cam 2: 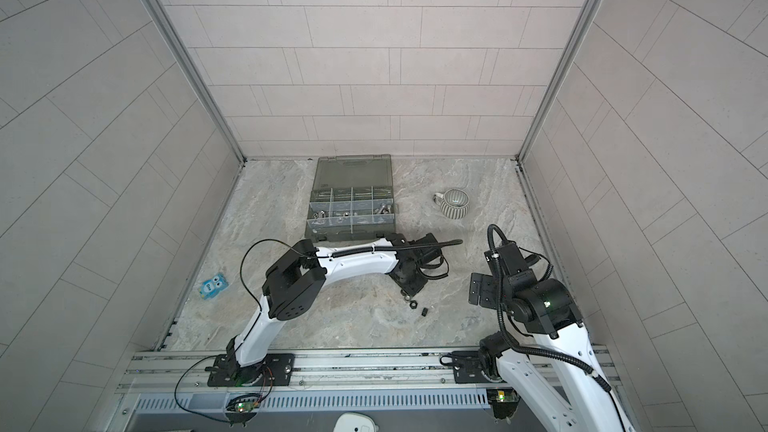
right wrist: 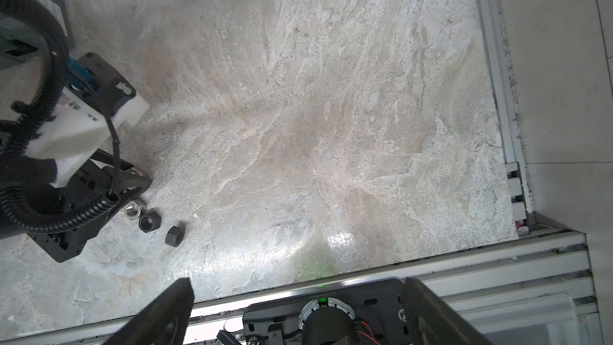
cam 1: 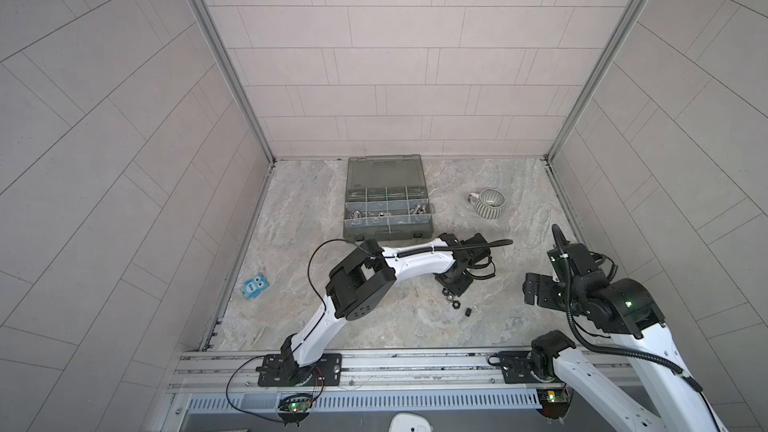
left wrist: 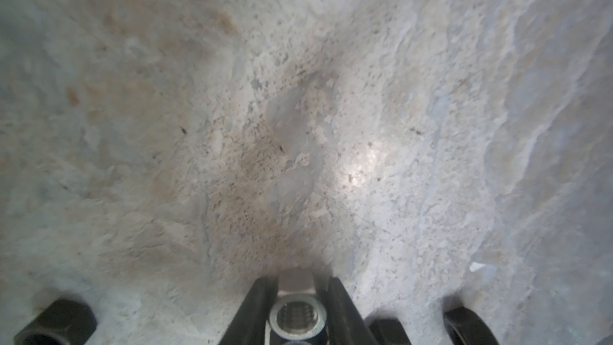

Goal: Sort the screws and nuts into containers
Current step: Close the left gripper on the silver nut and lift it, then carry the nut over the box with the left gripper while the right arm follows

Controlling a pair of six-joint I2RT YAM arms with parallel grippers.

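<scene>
Clamped narrow, my left pincer [left wrist: 298, 282] is down at the marble tabletop [cam 1: 332, 317], its black fingers [left wrist: 255, 310] closed on a silver hex nut [left wrist: 297, 318] whose threaded bore faces the wrist camera. Black hex nuts [left wrist: 56, 323] lie loose on the stone around it: one on one side of the fingers, two more [left wrist: 467, 326] on the other, none touching the fingers. In both top views this little cluster sits in front of the organizer case [cam 1: 386, 235], well apart from it, with the farthest black nut [cam 2: 424, 312] a little way off from my left pincer.

The organizer case stands open near the back wall, lid tilted up behind it. Several of its compartments [cam 1: 376, 204] hold small silver pieces; they are too small for me to tell screws from nuts. A striped mug [cam 1: 488, 202] stands to the right of the case, apart from it, and a blue packet [cam 1: 257, 285] lies near the left wall.

My right pincer [right wrist: 298, 285] is spread wide with nothing between its fingers, hanging over the front edge of the table beside the aluminium rail [right wrist: 481, 270].
</scene>
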